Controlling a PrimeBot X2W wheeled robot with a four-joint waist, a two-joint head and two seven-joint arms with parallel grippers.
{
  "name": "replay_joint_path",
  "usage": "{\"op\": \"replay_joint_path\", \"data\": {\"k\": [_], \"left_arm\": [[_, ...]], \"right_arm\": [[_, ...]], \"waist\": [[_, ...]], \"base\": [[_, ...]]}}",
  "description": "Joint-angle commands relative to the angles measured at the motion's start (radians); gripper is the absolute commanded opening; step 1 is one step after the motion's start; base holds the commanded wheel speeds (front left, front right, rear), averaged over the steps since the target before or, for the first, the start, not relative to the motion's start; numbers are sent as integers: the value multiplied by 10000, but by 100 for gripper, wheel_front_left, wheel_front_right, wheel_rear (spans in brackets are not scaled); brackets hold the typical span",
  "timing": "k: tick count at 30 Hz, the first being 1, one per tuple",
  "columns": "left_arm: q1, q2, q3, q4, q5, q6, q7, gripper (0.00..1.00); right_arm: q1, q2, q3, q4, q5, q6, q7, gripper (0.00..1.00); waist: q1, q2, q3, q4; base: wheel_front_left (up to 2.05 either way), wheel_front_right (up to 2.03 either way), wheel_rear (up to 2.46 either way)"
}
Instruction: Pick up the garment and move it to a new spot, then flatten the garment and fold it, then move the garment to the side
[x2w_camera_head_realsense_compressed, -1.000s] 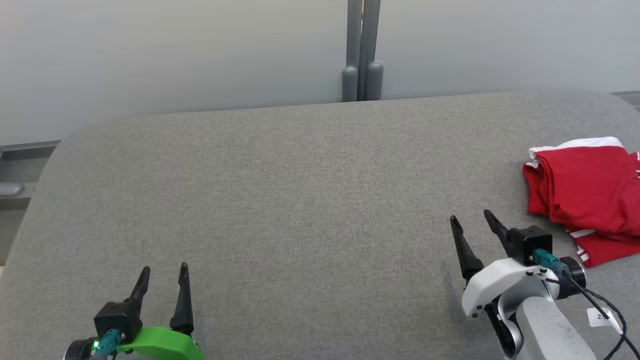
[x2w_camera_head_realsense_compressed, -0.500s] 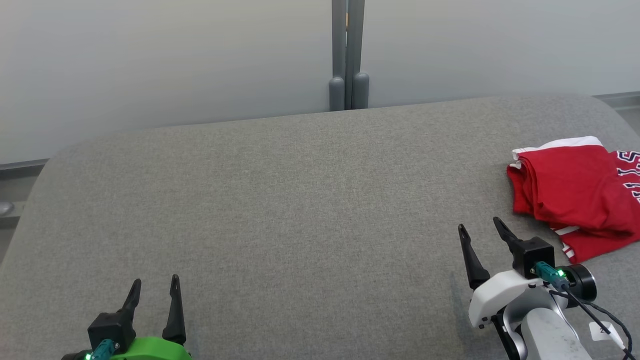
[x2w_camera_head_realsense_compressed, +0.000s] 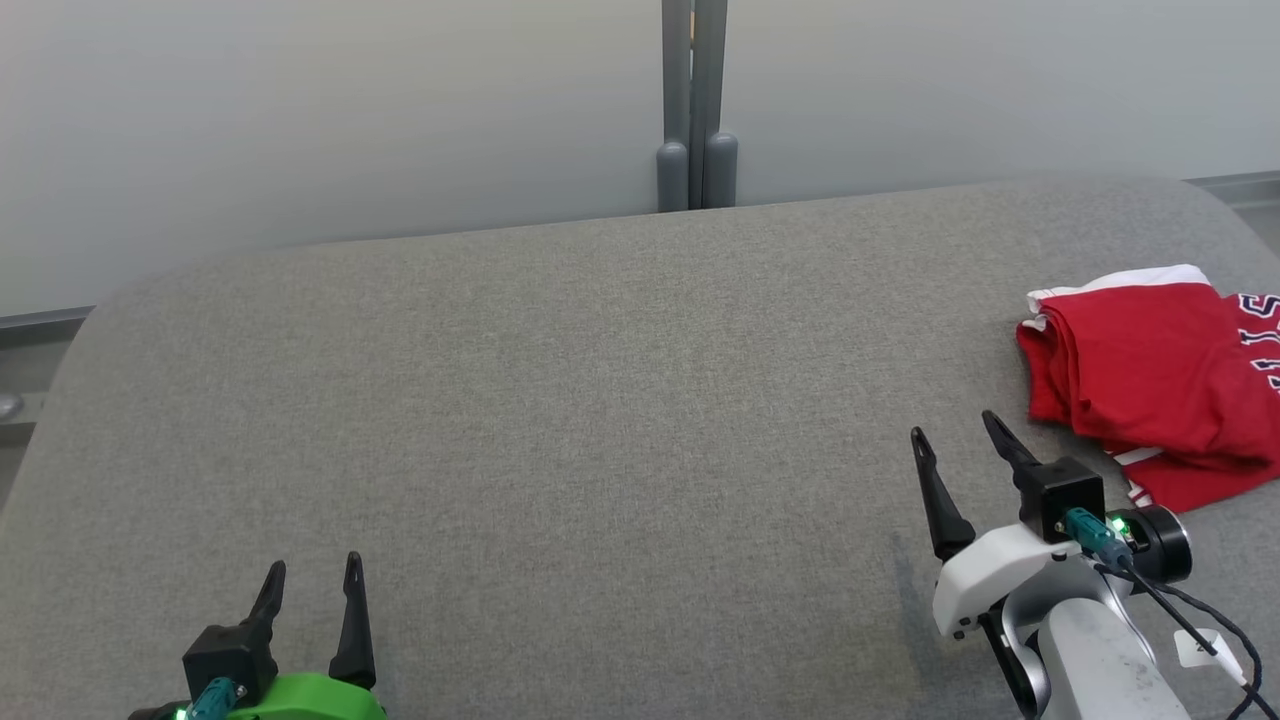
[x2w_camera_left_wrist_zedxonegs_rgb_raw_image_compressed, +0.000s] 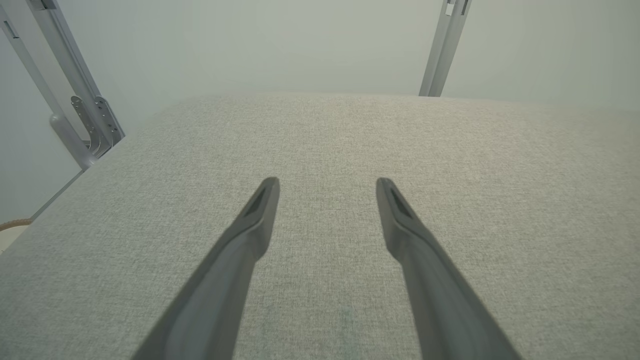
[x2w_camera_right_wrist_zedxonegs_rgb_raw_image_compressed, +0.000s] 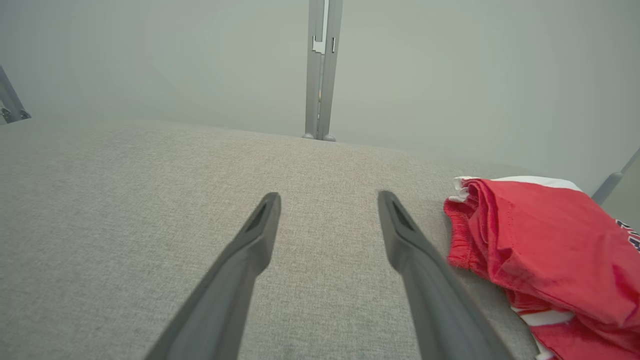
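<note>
The red garment (x2w_camera_head_realsense_compressed: 1140, 370), white-trimmed with dark lettering, lay folded in a rumpled bundle at the table's (x2w_camera_head_realsense_compressed: 600, 400) right edge, the right gripper (x2w_camera_head_realsense_compressed: 951, 424) over the table just beside it, jaws apart and empty, the left gripper (x2w_camera_head_realsense_compressed: 315, 560) likewise spread over the near-left part.

A robotics lab or test bay, I'd say, not a home. Beyond the fingertips of the left gripper (x2w_camera_head_realsense_compressed: 313, 562) and right gripper (x2w_camera_head_realsense_compressed: 952, 424), a broad table (x2w_camera_head_realsense_compressed: 560, 380) padded in plain grey fabric runs to bare, pale partition panels (x2w_camera_head_realsense_compressed: 300, 120) joined by a grey metal post (x2w_camera_head_realsense_compressed: 692, 90). Left of the left gripper stands a bracketed metal frame (x2w_camera_left_wrist_zedxonegs_rgb_raw_image_compressed: 89, 125), too blurred to identify further.
</note>
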Motion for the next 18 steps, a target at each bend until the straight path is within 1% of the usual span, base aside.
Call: {"op": "replay_joint_path", "data": {"k": [1,13,18], "left_arm": [[-92,7,-2,-45,-64,82,5,100],[-89,7,34,-283,-96,174,5,100],[-12,-4,18,-278,-79,129,0,100]], "right_arm": [[-89,-10,3,-109,132,-16,-23,100],[-23,-9,129,-319,392,-16,-23,100],[-2,8,204,-257,393,0,0,100]], "waist": [[0,0,12,25],[0,0,57,33],[0,0,67,24]], "base": [[0,0,0],[0,0,0],[0,0,0]]}}
